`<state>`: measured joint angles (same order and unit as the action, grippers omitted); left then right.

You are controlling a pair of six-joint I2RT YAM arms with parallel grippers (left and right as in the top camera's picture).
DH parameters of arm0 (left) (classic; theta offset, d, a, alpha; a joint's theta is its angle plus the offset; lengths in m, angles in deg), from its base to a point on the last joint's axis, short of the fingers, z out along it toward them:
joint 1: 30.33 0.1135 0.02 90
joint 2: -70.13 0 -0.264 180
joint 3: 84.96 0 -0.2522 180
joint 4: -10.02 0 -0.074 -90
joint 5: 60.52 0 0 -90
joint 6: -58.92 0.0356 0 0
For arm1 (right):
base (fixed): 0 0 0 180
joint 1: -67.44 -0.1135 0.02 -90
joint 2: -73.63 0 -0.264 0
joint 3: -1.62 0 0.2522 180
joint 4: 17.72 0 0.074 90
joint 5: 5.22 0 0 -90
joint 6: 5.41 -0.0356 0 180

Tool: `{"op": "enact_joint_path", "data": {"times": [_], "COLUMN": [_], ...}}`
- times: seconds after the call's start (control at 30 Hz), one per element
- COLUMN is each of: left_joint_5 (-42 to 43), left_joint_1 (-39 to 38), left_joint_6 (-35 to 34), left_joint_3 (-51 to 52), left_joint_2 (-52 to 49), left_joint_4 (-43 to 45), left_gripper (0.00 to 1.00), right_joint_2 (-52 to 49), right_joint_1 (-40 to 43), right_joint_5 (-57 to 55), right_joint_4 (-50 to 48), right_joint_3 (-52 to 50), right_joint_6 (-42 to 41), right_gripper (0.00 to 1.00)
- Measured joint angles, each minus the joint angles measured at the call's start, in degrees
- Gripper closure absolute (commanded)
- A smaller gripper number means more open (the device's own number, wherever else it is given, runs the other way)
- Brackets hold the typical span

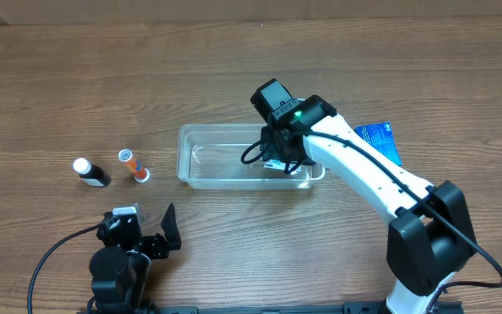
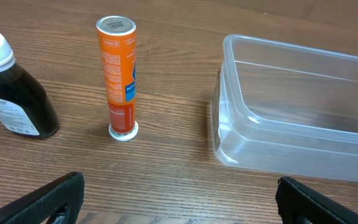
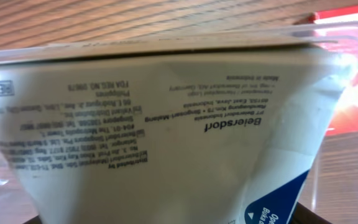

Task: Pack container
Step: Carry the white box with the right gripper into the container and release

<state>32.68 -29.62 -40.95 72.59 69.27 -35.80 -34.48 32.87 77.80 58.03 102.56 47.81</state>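
Note:
The container [image 1: 209,163] is a clear shallow tub at the table's middle; its left end shows in the left wrist view [image 2: 291,124]. My right gripper [image 1: 279,159] reaches down into its right end and is shut on a white box with small black print and a blue corner [image 3: 166,143], which fills the right wrist view. The container's rim [image 3: 55,51] runs just behind the box. My left gripper [image 1: 151,231] is open and empty near the front edge, left of the container; its jaws [image 2: 179,202] show wide apart over bare wood.
A dark bottle with a white cap [image 1: 90,172] [image 2: 11,93] and an upright orange tube [image 1: 134,166] [image 2: 120,74] stand left of the container. A blue packet [image 1: 380,139] lies right of it, behind the right arm. Something red [image 3: 353,62] shows beyond the container wall.

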Motion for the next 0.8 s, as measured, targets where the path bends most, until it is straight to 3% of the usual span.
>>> {"op": "enact_joint_path", "data": {"times": [0.13, 0.23, 0.6, 0.7, 0.8], "left_joint_5": [-0.02, -0.02, -0.02, 0.0, 0.0], "left_joint_1": [0.0, 0.0, 0.0, 0.0, 0.0], "left_joint_6": [0.0, 0.0, 0.0, 0.0, 0.0], "left_joint_3": [0.0, 0.0, 0.0, 0.0, 0.0], "left_joint_2": [0.0, 0.0, 0.0, 0.0, 0.02], "left_joint_4": [0.0, 0.0, 0.0, 0.02, 0.0], "left_gripper": [0.0, 0.0, 0.0, 0.0, 0.0], "right_joint_2": [0.04, 0.07, 0.07, 0.04, 0.37], "right_joint_1": [0.42, 0.46, 0.46, 0.46, 0.46], "right_joint_5": [-0.9, -1.49, -6.4, -7.06, -6.97], "right_joint_4": [2.34, -1.62, -6.16, -2.84, 3.76], "right_joint_3": [-0.55, -4.46, -8.52, -5.81, 3.63], "right_joint_6": [-1.31, -1.14, 10.86, 13.77, 15.63], "right_gripper": [0.25, 0.21, 0.2, 0.18, 0.11]}}
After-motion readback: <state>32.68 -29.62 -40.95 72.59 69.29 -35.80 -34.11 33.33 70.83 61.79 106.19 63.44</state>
